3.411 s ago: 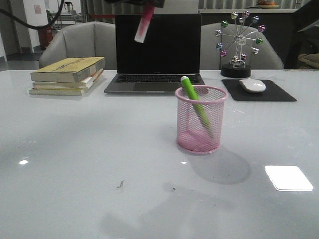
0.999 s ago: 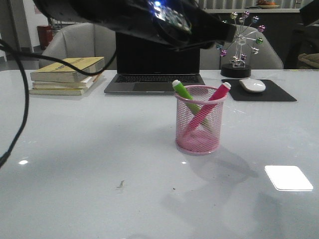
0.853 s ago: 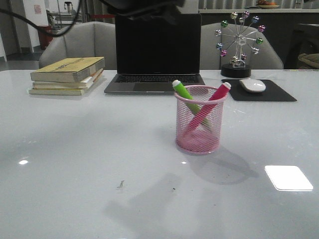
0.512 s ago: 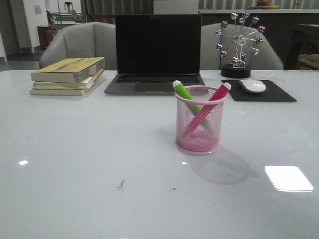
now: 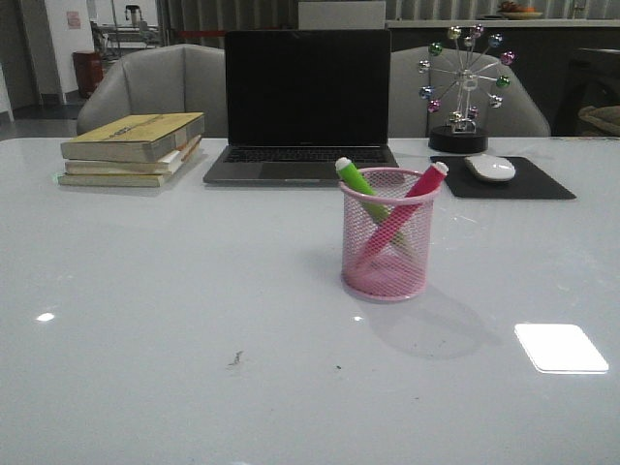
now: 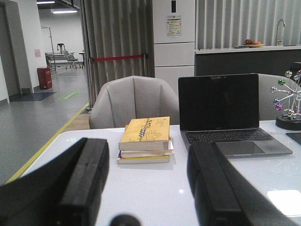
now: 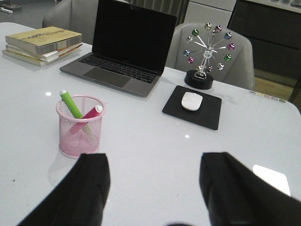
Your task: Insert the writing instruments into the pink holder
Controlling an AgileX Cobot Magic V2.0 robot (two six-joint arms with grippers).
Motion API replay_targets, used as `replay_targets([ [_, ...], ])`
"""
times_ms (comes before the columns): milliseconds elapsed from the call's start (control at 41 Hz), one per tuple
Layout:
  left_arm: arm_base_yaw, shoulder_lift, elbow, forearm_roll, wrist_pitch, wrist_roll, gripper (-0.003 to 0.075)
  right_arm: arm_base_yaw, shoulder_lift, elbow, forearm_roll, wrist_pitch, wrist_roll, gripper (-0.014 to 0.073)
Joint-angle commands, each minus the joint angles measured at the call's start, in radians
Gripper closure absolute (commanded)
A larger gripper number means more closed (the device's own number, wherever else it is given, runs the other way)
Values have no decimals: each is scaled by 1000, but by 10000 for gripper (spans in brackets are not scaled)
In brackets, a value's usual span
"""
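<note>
The jaws of both arms stand spread wide with nothing between them: in the left wrist view the left gripper (image 6: 146,183) shows two dark fingers apart with only the table (image 6: 155,193) in the gap, and in the right wrist view the right gripper (image 7: 155,188) is parted the same way over bare tabletop. That fits a job that looks finished. The pink holder (image 5: 387,235) stands upright near the middle of the table, and both writing instruments are inside it. The green marker (image 5: 356,180) leans toward the robot's left with its white tip above the rim, and the pink marker (image 5: 422,184) leans toward the right, its pale end also clear of the rim. They cross inside the mesh, each propped by the rim on one side and the base on the other, which is why they sit tilted rather than upright: the cup is wider than the two together.

Neither arm appears in the front view, so I judge both to be pulled back and raised. The left wrist camera looks level across the table at the stack of books (image 6: 145,140) and the laptop (image 6: 225,113). The right wrist camera looks down and forward from above, taking in the holder, the mouse (image 7: 192,100) on its mouse pad (image 7: 209,115), and the wheel ornament (image 7: 207,52) behind it.
</note>
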Motion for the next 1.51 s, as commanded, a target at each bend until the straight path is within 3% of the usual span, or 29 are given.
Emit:
replay_targets([
  [0,1,14,-26,-15,-56,-5,283,-7,-19,20,-27,-97,-5,71],
  [292,1,17,-10,-15,-42,-5,283,1,-27,188,-56,-368,-5,71],
  [560,1,38,55,-15,-183,-5,283,12,102,206,-68,-392,-5,71],
  [877,1,176,57,-15,-202,-5,283,-6,135,216,-160,-390,-5,71],
  [1121,1,174,57,-9,-218,-5,283,-106,134,208,-161,-394,6,71],
  [1486,1,174,57,-9,-218,-5,283,-107,134,208,-151,-428,84,71],
])
